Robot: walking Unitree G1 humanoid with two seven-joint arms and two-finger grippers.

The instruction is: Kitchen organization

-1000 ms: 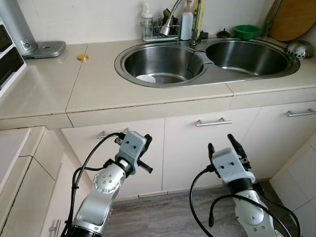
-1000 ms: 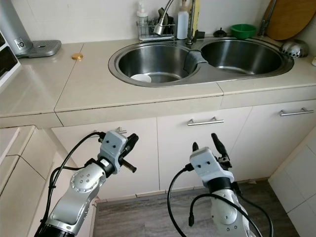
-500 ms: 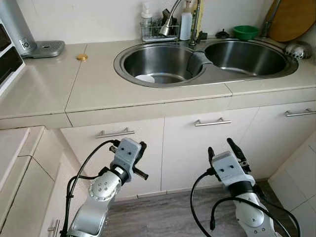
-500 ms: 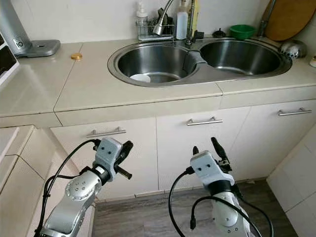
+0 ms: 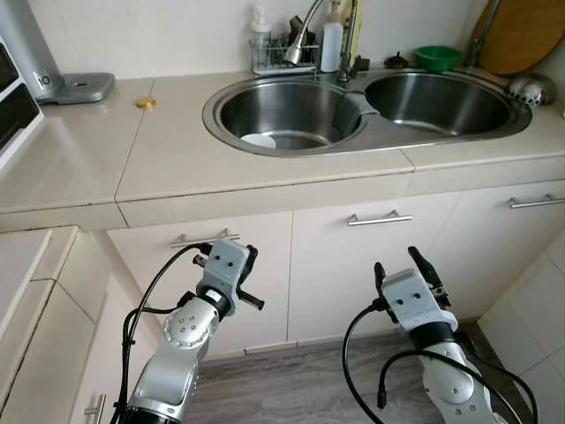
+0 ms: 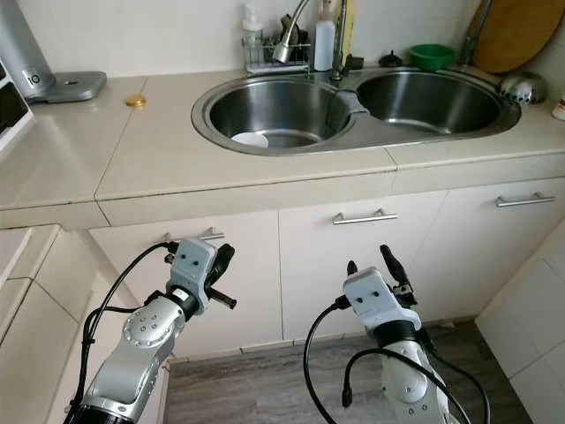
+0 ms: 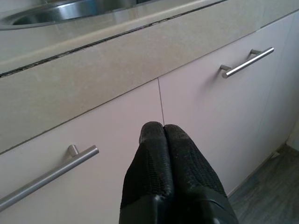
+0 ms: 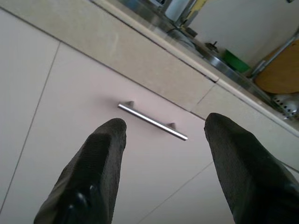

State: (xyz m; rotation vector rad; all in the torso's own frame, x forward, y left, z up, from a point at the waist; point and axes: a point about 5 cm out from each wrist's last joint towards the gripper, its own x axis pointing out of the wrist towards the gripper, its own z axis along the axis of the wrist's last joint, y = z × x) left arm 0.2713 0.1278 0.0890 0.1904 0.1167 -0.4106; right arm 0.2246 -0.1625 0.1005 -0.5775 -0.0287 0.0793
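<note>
- Our left gripper (image 5: 247, 265) sits higher than half a second ago, back up in front of the left cabinet door, just under its handle (image 5: 205, 238); a full second ago it was higher again, so we are bobbing, not committing.
- Its fingers (image 7: 163, 154) are pressed together with nothing between them.
- Our right gripper (image 5: 402, 265) has barely moved; it hangs low in front of the middle cabinet door with jaws wide apart and empty, and the middle handle (image 8: 152, 122) lies ahead between the fingertips in the wrist view.
- The head views have shifted only a little, so that is camera sway, not things moving.
- Judgement: no task item is picked yet; we are lining up on the cabinet fronts, probably to open a door, and nothing is organised so far.
- Containers: the left basin of the double sink (image 5: 282, 110) holds a white dish-like item (image 5: 259, 140) at its front left; the right basin (image 5: 441, 102) looks empty.
- A wire caddy (image 5: 282, 55) at the worktop's back edge holds bottles and utensils; a green bowl (image 5: 440, 57) sits behind the right basin, contents not visible.
- A small gold lid (image 5: 145, 103) lies on the worktop left of the sink, toward the back.
</note>
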